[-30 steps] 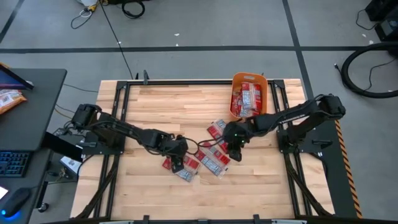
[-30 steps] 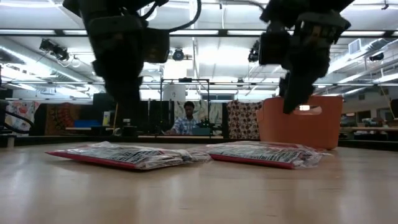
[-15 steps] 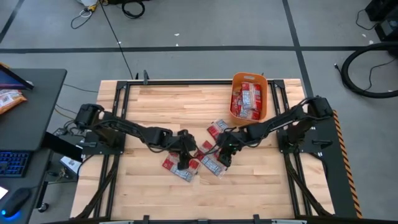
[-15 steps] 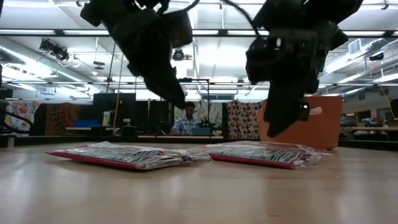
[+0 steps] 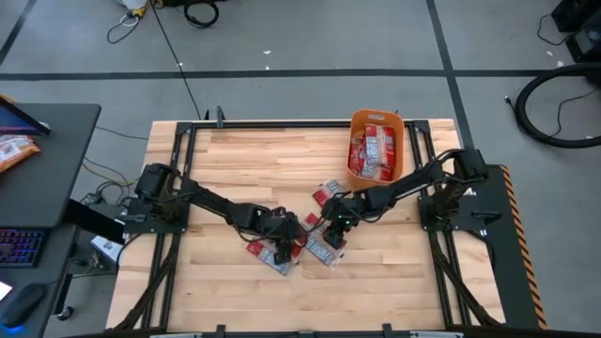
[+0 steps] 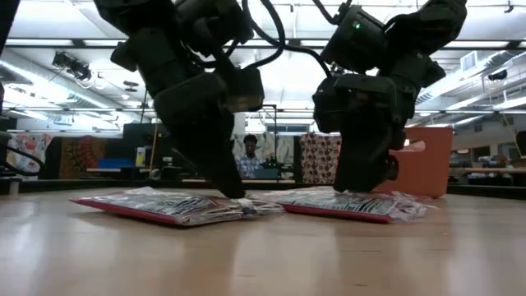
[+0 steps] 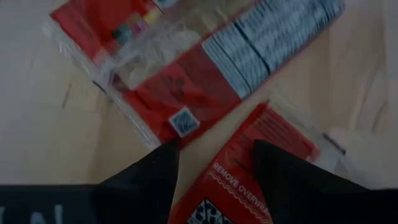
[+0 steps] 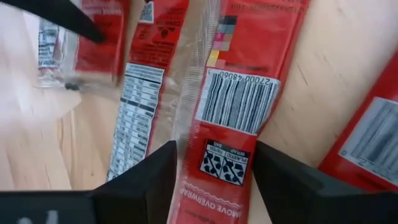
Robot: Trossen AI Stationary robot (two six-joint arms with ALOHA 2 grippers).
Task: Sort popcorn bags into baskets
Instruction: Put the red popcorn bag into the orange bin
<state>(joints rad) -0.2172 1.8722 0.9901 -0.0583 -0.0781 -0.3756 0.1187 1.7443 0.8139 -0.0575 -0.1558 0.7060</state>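
Observation:
Several red popcorn bags with grey label panels lie flat on the wooden table [image 5: 235,169]: one group under my grippers [image 5: 310,249] and one nearer the basket [image 5: 326,194]. The orange basket [image 5: 376,115] stands at the far right and holds several bags. My left gripper [image 5: 286,248] is open and low over a bag [image 7: 245,165], with one corner of the bag between its fingers. My right gripper [image 5: 333,235] is open and low over another bag [image 8: 233,106], which lies between its fingers. In the low view both grippers reach down to the bags [image 6: 177,205] [image 6: 353,205]. My left gripper points down with one finger on each side of a bag's corner [image 7: 230,163]. I cannot tell whether the fingertips touch it. My right gripper points down and straddles a bag's barcode end [image 8: 227,158], across its width. I cannot tell whether the fingertips touch it.
A dark desk [image 5: 47,188] with a keyboard and an orange snack bag stands left of the table. Black frame rails [image 5: 178,160] run along the table's sides. Bare wood shows at the far left and along the near edge. A person [image 6: 246,160] sits far behind the table.
Both grippers have come down onto the group of bags. My left gripper has gone toward the table's right edge. My right gripper has gone toward the table's left edge and down. The bags have stayed where they were.

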